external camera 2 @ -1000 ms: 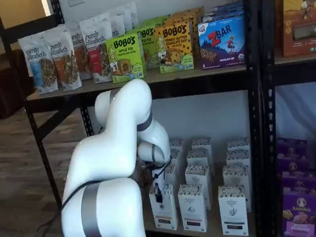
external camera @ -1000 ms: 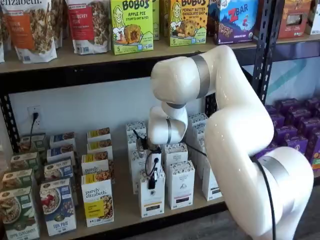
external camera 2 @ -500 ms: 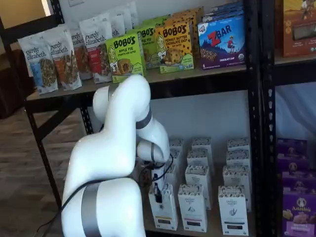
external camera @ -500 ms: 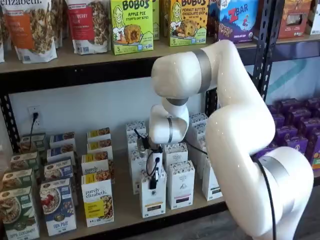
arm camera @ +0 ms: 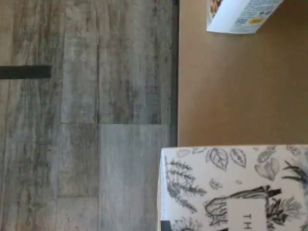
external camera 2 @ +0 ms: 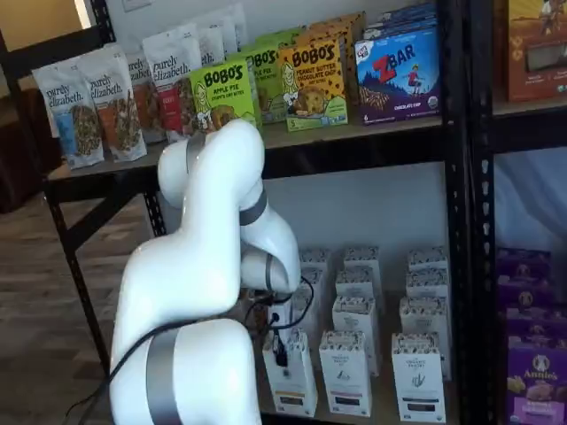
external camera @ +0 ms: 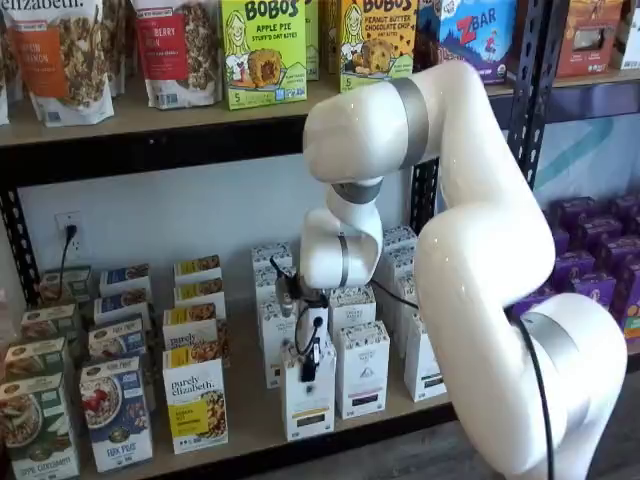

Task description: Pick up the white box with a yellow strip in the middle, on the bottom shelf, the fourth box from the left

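The white box (external camera: 308,405), tall and narrow with a speckled top band and a yellow strip, stands at the front of the bottom shelf (external camera: 255,425) and shows in both shelf views (external camera 2: 292,385). My gripper (external camera: 311,362) comes down on its top, black fingers shut on the white box; it is also seen from the other side (external camera 2: 280,351). In the wrist view the white box's leaf-patterned top (arm camera: 231,187) reaches past the front edge of the tan bottom shelf (arm camera: 231,91), over the grey floor.
White cartons with a dark strip (external camera: 362,370) stand close to the right of the held box, a purely elizabeth box (external camera: 195,400) to its left. Cereal boxes (external camera: 115,415) fill the far left, purple boxes (external camera: 590,260) the right bay. A black upright (external camera: 525,90) stands behind the arm.
The arm's upper joints have risen and swung left. The white box has shifted slightly toward the shelf's front edge with the gripper still on it.
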{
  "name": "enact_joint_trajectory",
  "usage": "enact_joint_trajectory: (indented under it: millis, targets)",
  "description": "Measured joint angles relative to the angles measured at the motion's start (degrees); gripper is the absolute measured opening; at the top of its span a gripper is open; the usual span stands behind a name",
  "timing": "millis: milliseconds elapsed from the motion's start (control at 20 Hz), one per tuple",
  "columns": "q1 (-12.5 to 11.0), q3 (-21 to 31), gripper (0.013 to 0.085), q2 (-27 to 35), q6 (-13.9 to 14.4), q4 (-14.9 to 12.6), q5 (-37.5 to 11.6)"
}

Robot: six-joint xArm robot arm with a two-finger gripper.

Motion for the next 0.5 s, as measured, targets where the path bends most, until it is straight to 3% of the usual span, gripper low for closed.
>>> enact_joint_trajectory:
  millis: [500]
  targets:
    - [0.95, 9.14, 0.045, -6.55, -0.39, 1.06, -3.25]
